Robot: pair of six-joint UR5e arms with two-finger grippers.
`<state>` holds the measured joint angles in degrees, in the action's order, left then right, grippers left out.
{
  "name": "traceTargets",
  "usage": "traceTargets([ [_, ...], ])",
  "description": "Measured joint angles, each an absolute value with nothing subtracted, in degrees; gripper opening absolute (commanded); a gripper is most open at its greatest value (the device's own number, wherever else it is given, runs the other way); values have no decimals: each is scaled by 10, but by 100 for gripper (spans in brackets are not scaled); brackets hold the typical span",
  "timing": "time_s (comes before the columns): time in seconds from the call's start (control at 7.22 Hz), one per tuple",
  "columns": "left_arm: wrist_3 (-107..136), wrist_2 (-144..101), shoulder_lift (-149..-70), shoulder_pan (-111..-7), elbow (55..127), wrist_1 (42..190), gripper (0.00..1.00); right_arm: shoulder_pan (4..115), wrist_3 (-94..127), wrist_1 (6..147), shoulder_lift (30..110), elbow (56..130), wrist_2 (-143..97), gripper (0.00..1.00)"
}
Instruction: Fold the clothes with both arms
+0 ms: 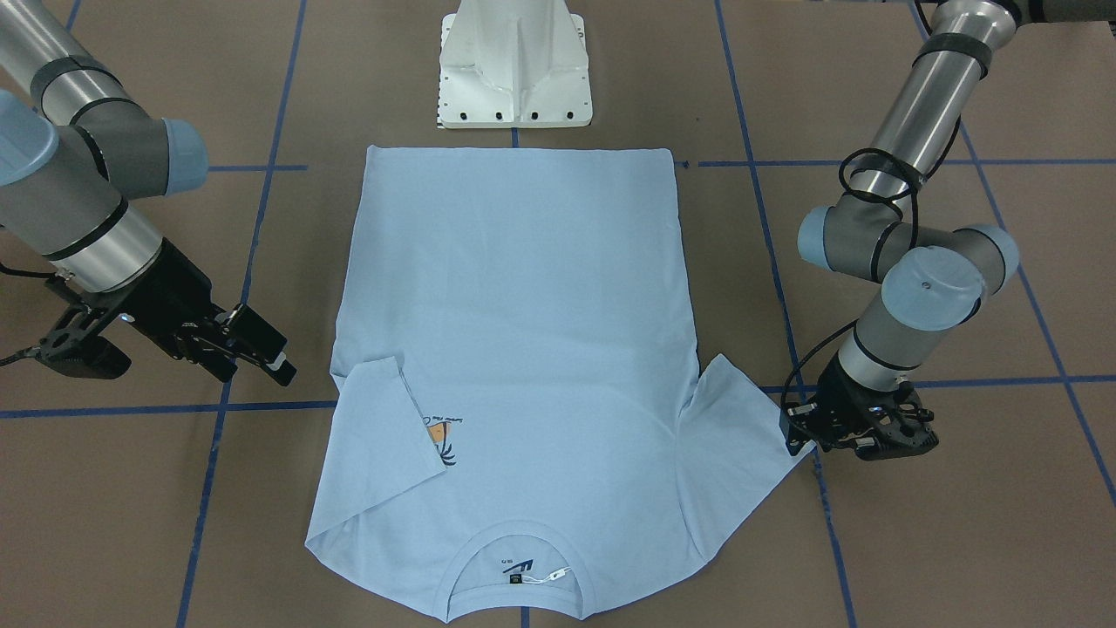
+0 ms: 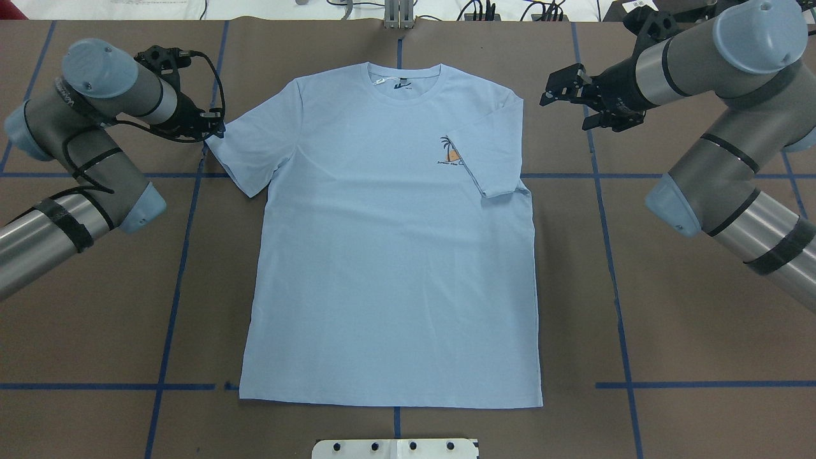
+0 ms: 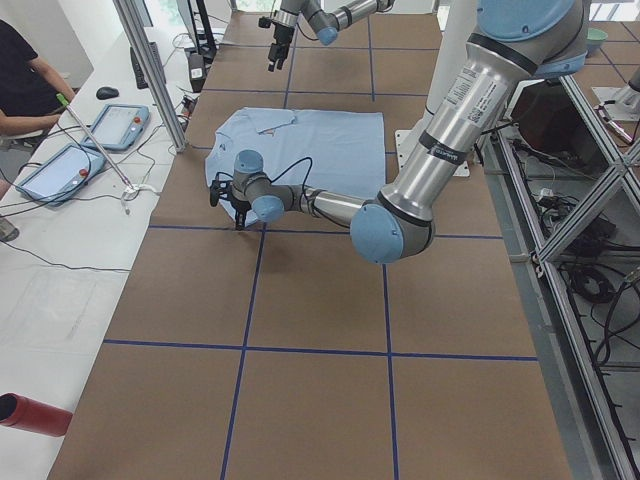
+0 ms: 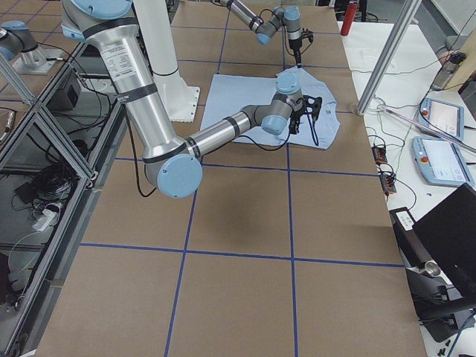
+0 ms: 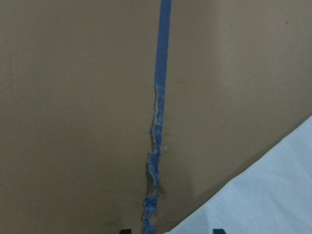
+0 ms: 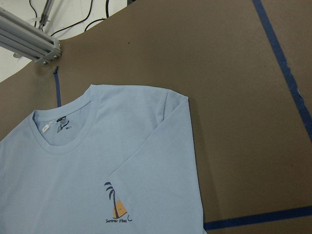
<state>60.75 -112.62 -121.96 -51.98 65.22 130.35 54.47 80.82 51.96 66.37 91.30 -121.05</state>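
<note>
A brown surface [image 2: 669,306] is marked into large squares by blue tape lines [image 2: 171,287]. One stretch of torn tape [image 5: 155,161] is ragged, close beside a sleeve edge. A light blue short-sleeved T-shirt [image 2: 389,268] lies flat and face up in the middle. Its collar [image 2: 405,80] points away from the robot, and its hem [image 2: 392,401] lies near the white pedestal base [image 1: 514,70] standing on the surface. On the robot's left, the left sleeve [image 2: 245,153] is spread out flat. The right sleeve [image 2: 488,156] is folded inward onto the chest, its edge touching the small palm print [image 2: 451,153].
</note>
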Motion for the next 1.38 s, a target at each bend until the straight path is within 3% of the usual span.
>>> traceTargets([
  [0.28,606,-1126,-1220,-519,650,1302,0,545,809,520,664,912,-1209,100],
  [0.42,605,-1126,-1221,-519,651,1303,21,545,809,520,663,912,-1208,100],
  [0.55,603,-1126,-1222,-520,652,1303,61,544,809,520,662,912,-1207,100],
  [1.11,603,-1126,-1218,-520,651,1300,60,544,810,521,659,912,-1207,100],
  [1.38,603,-1126,-1218,-520,649,1298,54,544,810,521,658,912,-1207,100],
])
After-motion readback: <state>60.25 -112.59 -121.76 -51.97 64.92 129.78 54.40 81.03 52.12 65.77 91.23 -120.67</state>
